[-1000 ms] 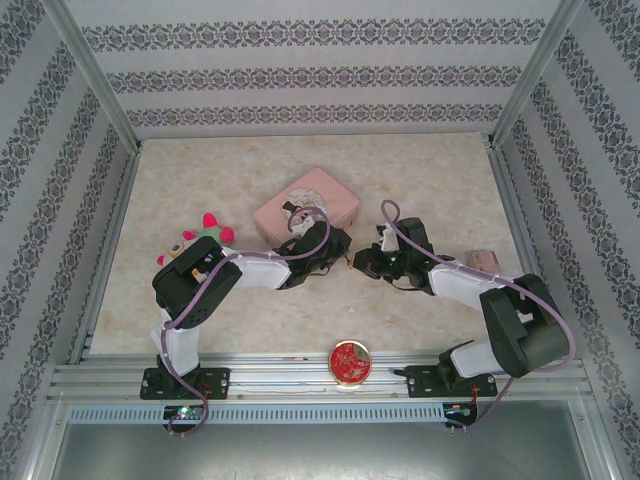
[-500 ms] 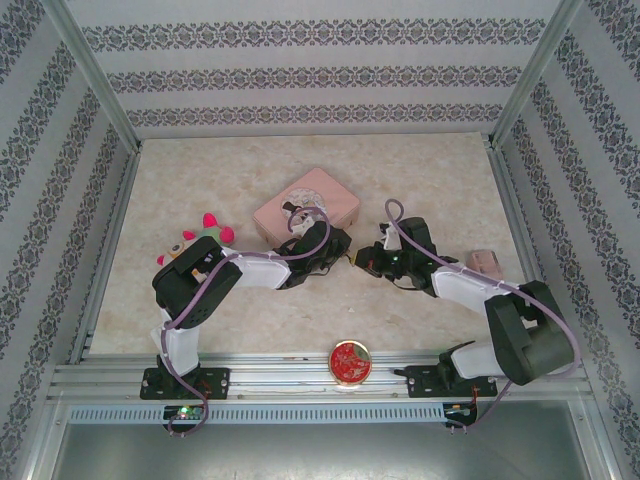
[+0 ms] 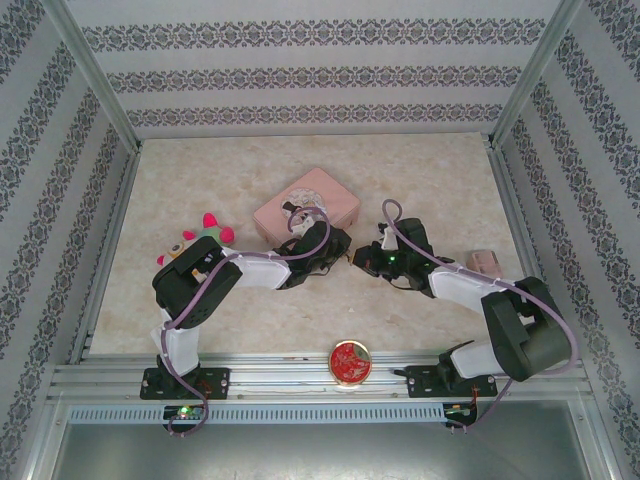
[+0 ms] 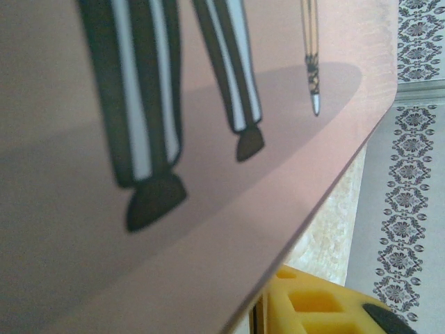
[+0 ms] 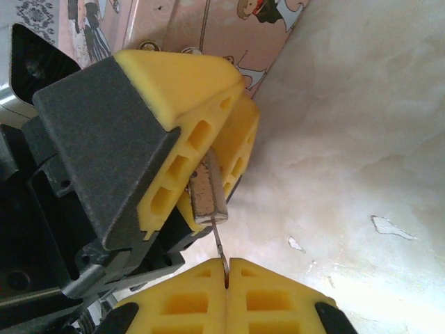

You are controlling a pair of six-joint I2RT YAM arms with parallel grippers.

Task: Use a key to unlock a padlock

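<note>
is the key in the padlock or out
Apparently in: the key, pinched in the right tool, reaches up into the bottom of the padlock held in the left tool. How deep, cannot tell.

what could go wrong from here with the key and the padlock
The thin silvery key is pinched only at its end by the right gripper, so it may twist or slip on contact. The small brass padlock sticks out from the grip of the left gripper and could pivot away when pushed.
</note>
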